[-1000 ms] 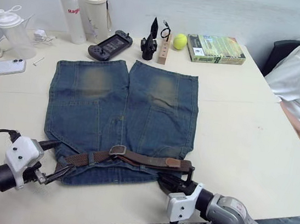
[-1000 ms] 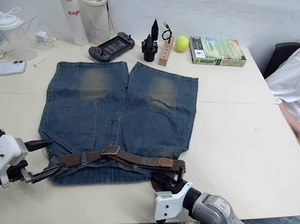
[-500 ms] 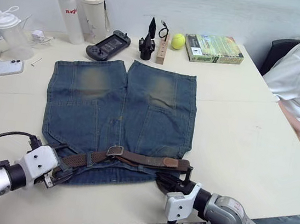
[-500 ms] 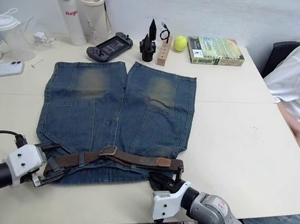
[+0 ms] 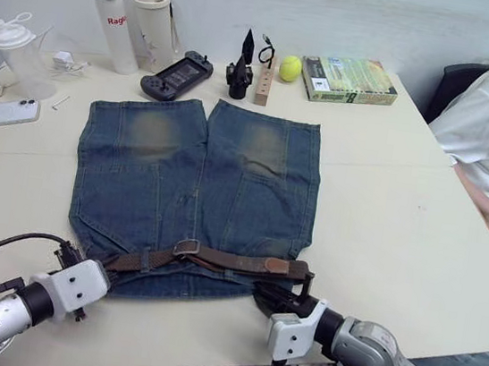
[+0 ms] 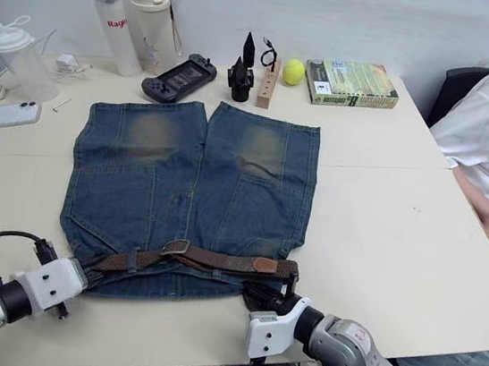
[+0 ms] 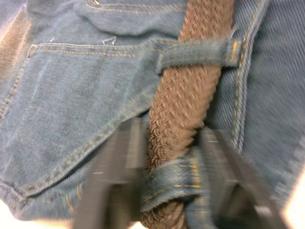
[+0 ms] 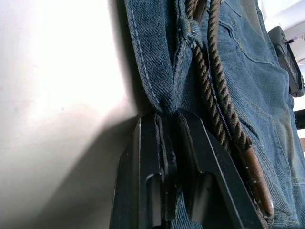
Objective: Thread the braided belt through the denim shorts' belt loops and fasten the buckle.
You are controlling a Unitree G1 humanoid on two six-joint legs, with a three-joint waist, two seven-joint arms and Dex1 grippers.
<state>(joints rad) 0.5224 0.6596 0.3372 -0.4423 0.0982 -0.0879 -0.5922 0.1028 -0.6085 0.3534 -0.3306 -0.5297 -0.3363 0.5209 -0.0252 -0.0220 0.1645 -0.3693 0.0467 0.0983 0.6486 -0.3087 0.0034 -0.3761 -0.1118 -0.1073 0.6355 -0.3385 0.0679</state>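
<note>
Brown belt (image 5: 208, 258) lies along the waistband of the shorts (image 5: 197, 190), under loops (image 7: 195, 51). Left gripper (image 7: 164, 179) straddles belt, part open. Right gripper (image 8: 167, 143) pinches waistband edge. Buckle (image 5: 187, 247) prong indistinct.

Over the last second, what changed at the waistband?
The left gripper closed in from the table's left onto the braided belt end at the waistband, fingers straddling it. The right gripper stayed clamped on the denim shorts; the buckle stayed put.
</note>
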